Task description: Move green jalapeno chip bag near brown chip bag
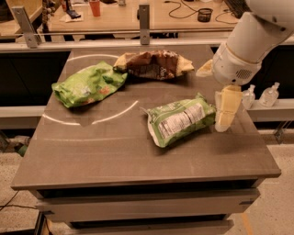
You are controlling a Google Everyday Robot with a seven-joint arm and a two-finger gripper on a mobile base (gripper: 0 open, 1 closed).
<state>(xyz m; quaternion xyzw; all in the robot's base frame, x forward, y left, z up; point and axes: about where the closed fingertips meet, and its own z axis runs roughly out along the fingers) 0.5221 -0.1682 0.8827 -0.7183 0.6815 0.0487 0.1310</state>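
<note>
The green jalapeno chip bag (pixel 179 120) lies label-up on the brown table (pixel 138 160), right of centre. The brown chip bag (pixel 154 64) lies near the table's far edge, a short gap behind the green jalapeno bag. My gripper (pixel 226 112) hangs from the white arm at the right. It points down, just right of the green jalapeno bag's right end and very close to it. It holds nothing that I can see.
A brighter lime-green bag (pixel 87 84) lies at the far left of the table, beside the brown bag. Two small clear bottles (pixel 268 94) stand on a ledge to the right. A bench behind holds a red cup (pixel 95 7) and a black cup (pixel 204 13).
</note>
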